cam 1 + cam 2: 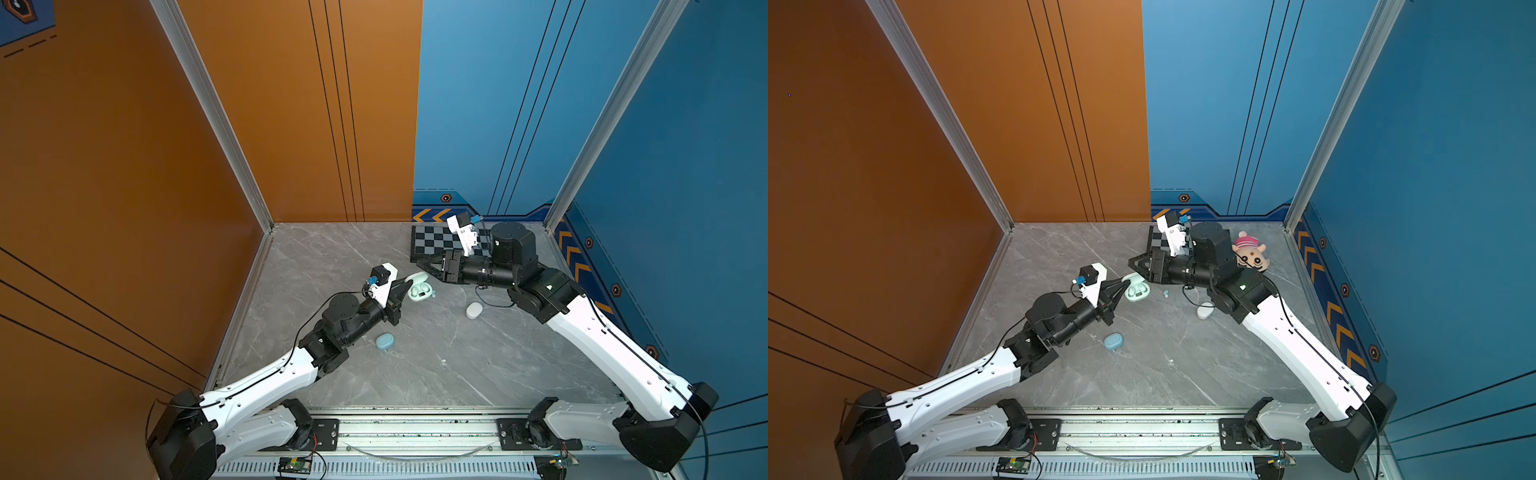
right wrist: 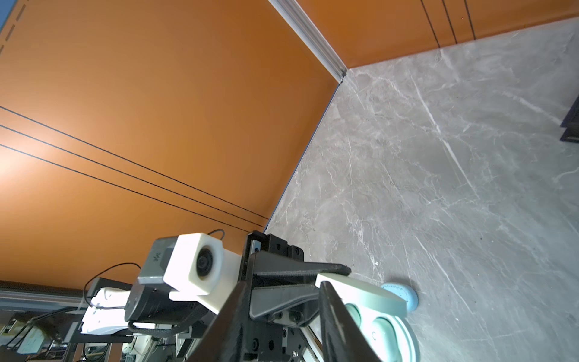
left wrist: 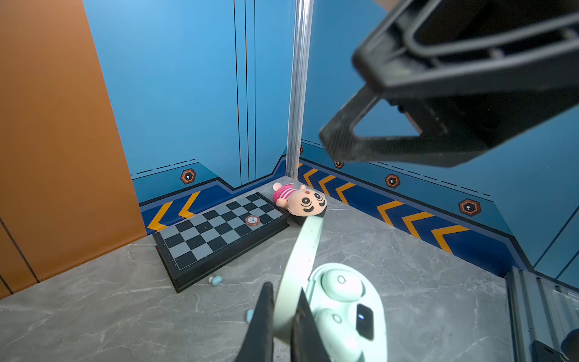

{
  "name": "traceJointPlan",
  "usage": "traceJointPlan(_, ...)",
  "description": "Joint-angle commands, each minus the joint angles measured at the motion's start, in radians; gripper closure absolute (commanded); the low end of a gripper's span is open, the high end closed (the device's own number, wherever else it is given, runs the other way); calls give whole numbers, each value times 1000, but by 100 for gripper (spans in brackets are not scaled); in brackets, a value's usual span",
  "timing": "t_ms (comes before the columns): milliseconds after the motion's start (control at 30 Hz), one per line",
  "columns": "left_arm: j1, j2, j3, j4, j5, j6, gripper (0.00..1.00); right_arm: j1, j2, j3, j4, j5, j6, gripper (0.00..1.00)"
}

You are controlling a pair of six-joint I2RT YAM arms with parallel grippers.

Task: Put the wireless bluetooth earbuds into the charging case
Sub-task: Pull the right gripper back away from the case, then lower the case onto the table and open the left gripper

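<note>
Wireless bluetooth earbuds (image 3: 341,280) in mint sit in the open case (image 3: 377,301), whose lid (image 3: 308,247) the left claw (image 3: 282,316) clamps, while a loose blue bud (image 1: 433,294) lies on the table (image 1: 457,353) just lower right of the parted right claw (image 1: 422,262), the nearer arm.

Left arm stretched forward from its base, left end effector (image 1: 409,284) well above the surface, jaws pinched shut on the upright charging case lid (image 3: 302,250). Right arm bent in toward centre with its wrist level. Right end effector (image 1: 420,262) hung just opposite the left, jaws slightly parted, gripping nothing.
</note>
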Motion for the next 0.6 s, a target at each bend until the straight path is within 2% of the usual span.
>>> traceJointPlan(0,-23,7,26,21,32,32,100,-41,-70,4,1,54,9,60)
traceJointPlan(133,-55,52,45,21,60,58,100,-92,-156,-97,-7,271,101,59)
traceJointPlan(200,-75,82,54,21,68,71,100,-132,-190,-157,-25,342,156,59)
traceJointPlan(433,-165,234,87,23,101,131,100,-255,-228,-252,-301,491,227,60)
traceJointPlan(567,-238,380,118,59,104,166,100,-302,-270,-326,-365,540,267,59)
